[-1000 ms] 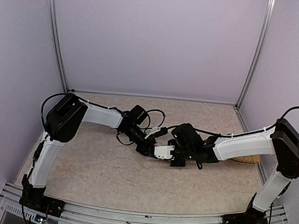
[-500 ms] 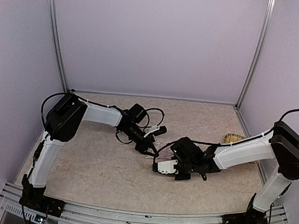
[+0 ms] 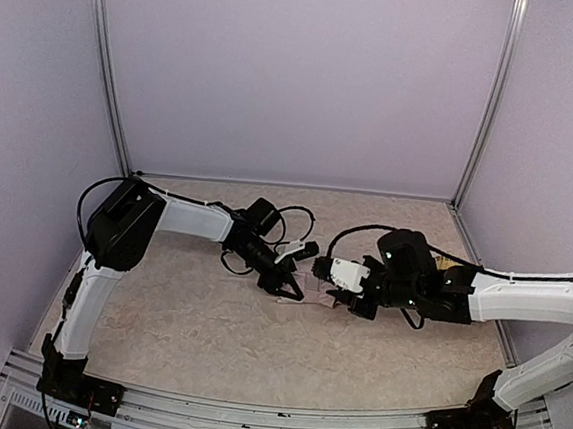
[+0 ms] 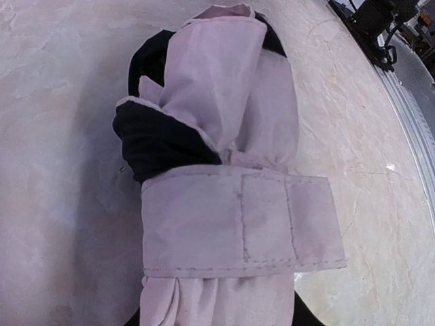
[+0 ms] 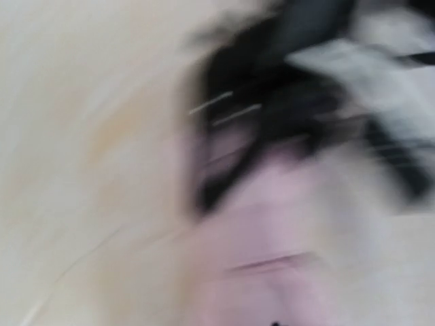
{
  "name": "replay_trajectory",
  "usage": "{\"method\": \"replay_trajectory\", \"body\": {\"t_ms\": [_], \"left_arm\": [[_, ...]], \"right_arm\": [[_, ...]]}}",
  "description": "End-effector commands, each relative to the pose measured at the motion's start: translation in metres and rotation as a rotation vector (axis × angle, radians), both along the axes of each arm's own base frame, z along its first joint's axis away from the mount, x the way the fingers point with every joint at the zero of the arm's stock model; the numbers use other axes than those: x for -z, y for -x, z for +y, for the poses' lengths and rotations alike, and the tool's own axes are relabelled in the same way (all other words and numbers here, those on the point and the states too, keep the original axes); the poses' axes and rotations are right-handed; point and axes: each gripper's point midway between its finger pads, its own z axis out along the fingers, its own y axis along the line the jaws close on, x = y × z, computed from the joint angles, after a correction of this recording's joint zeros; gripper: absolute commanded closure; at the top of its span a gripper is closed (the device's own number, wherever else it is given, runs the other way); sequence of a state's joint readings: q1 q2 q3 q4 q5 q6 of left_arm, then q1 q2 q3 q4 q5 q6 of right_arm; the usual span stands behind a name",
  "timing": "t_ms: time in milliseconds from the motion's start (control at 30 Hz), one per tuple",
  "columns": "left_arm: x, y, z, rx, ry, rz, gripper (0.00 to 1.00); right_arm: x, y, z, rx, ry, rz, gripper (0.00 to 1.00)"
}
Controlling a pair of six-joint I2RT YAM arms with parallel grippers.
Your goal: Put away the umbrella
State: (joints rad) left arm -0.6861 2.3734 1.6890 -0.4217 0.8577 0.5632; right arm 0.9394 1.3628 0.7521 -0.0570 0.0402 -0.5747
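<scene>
Arms reach inward; left end effector (image 3: 289, 285) and right end effector (image 3: 329, 281) flank the umbrella (image 4: 231, 136) (grips unreadable).

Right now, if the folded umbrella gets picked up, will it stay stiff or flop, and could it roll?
Probably soft outside: the umbrella is loose pink fabric with black lining bulging out. The strap wraps the bundle, so it likely holds together rather than unfurling. Its bunched, uneven folds suggest it would not roll readily.

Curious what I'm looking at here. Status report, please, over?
Left pincer at the umbrella, grip unclear. Right pincer beside it, view blurred. Umbrella folded, strap wrapped round. Nothing seen blocking.
</scene>
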Motion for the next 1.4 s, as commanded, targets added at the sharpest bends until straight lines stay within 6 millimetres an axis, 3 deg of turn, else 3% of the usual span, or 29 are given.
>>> {"method": "replay_trajectory", "body": {"t_ms": [0, 167, 233, 333, 533, 700, 800, 900, 967, 1067, 1167, 1200, 1267, 1300, 1367], "left_arm": [[0.055, 0.001, 0.041, -0.065, -0.249, -0.056, 0.58], [0.025, -0.005, 0.030, -0.047, -0.184, -0.171, 0.36], [0.016, -0.007, 0.028, -0.048, -0.164, -0.205, 0.06], [0.006, -0.010, 0.025, -0.051, -0.141, -0.226, 0.01], [-0.014, -0.026, 0.031, -0.100, -0.118, -0.309, 0.01], [-0.049, -0.030, 0.040, -0.099, -0.011, -0.315, 0.01], [-0.064, -0.016, 0.043, -0.066, 0.041, -0.296, 0.01], [-0.071, -0.006, 0.047, -0.091, 0.086, -0.310, 0.01], [-0.068, 0.003, 0.048, -0.103, 0.107, -0.329, 0.02], [-0.058, 0.010, 0.042, -0.131, 0.102, -0.380, 0.05], [-0.057, 0.005, 0.033, -0.157, 0.111, -0.414, 0.15], [-0.056, 0.001, 0.031, -0.169, 0.113, -0.415, 0.23], [-0.054, -0.012, 0.028, -0.202, 0.105, -0.401, 0.49], [-0.049, -0.015, 0.028, -0.206, 0.091, -0.377, 0.56], [-0.041, -0.017, 0.028, -0.206, 0.067, -0.344, 0.56]], "right_arm": [[-0.062, -0.040, -0.011, 0.185, -0.356, 0.041, 0.65], [-0.068, -0.072, -0.028, 0.327, -0.502, 0.177, 0.62], [-0.065, -0.082, -0.033, 0.367, -0.528, 0.201, 0.61], [-0.064, -0.092, -0.038, 0.398, -0.564, 0.222, 0.60], [-0.064, -0.107, -0.051, 0.439, -0.616, 0.258, 0.58], [-0.063, -0.113, -0.065, 0.465, -0.648, 0.289, 0.57], [-0.052, -0.098, -0.058, 0.386, -0.607, 0.338, 0.56], [-0.038, -0.060, -0.037, 0.189, -0.567, 0.455, 0.54], [-0.020, -0.044, -0.032, 0.161, -0.514, 0.489, 0.43], [0.003, -0.041, -0.037, 0.193, -0.468, 0.479, 0.26], [0.011, -0.049, -0.032, 0.176, -0.456, 0.460, 0.23], [0.014, -0.054, -0.029, 0.178, -0.452, 0.464, 0.23], [0.025, -0.061, -0.023, 0.185, -0.430, 0.500, 0.23], [0.037, -0.062, -0.021, 0.186, -0.409, 0.532, 0.24], [0.049, -0.064, -0.018, 0.191, -0.387, 0.569, 0.25]]}}
